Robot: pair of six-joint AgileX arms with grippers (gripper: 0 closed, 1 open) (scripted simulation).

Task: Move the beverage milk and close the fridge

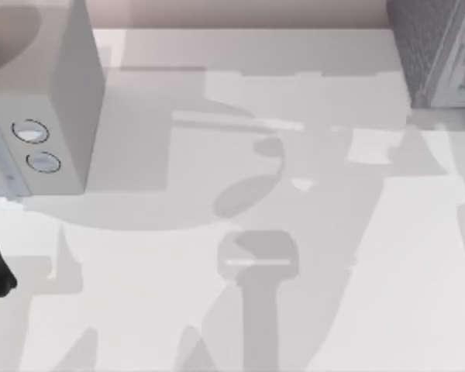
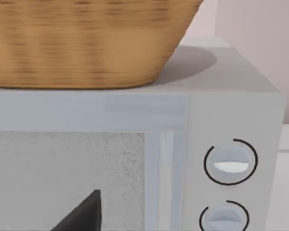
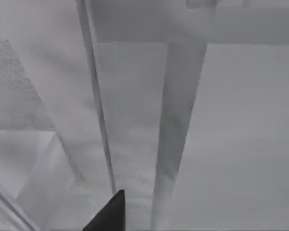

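Fridge: speckled cabinet, contents hidden. Basket sits atop dial box. Both claws' grip: cannot tell.

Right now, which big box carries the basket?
The light grey box with two round dials, at the table's left; the basket sits on it. The dark speckled fridge stands right.

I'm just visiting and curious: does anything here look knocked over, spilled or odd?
Nothing looks spilled or damaged. A wicker basket sits upright on the light grey box with two dials at the table's left; the fridge stands at the far right.
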